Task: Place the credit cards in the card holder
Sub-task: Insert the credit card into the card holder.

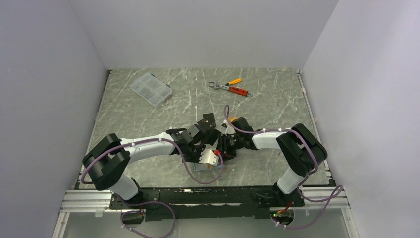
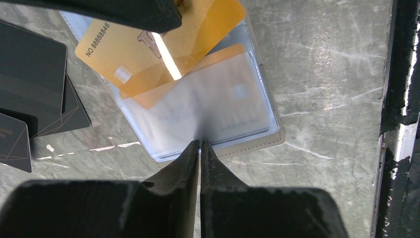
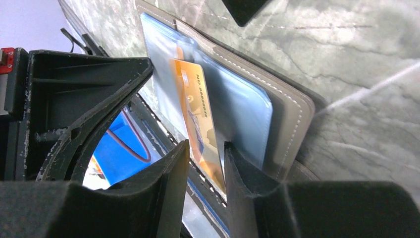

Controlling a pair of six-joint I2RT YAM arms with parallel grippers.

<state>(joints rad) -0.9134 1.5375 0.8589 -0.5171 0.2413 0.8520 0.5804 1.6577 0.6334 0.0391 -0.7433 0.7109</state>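
Judging by looks, the gold card (image 2: 148,49), printed "NO 88888846", is stiff, light and slick, best gripped by its free end. It sits half inside the soft wallet (image 2: 233,114) on the counter (image 2: 327,74). Right jaws are closing on it; left jaws are closed on the wallet's near edge.

Bright, even overhead light fills the top view, leaving only soft shadows on the marbled table (image 1: 267,99) and a lavender cast on the walls (image 1: 208,29). From the left wrist, a white glare streak crosses the orange-gold card (image 2: 124,49); the card holder (image 2: 237,114) smears into blur near the dark, unfocused left gripper (image 2: 199,145). From the right wrist, the right gripper (image 3: 207,146) is a soft black mass, and the holder's sleeves sheen pale blue
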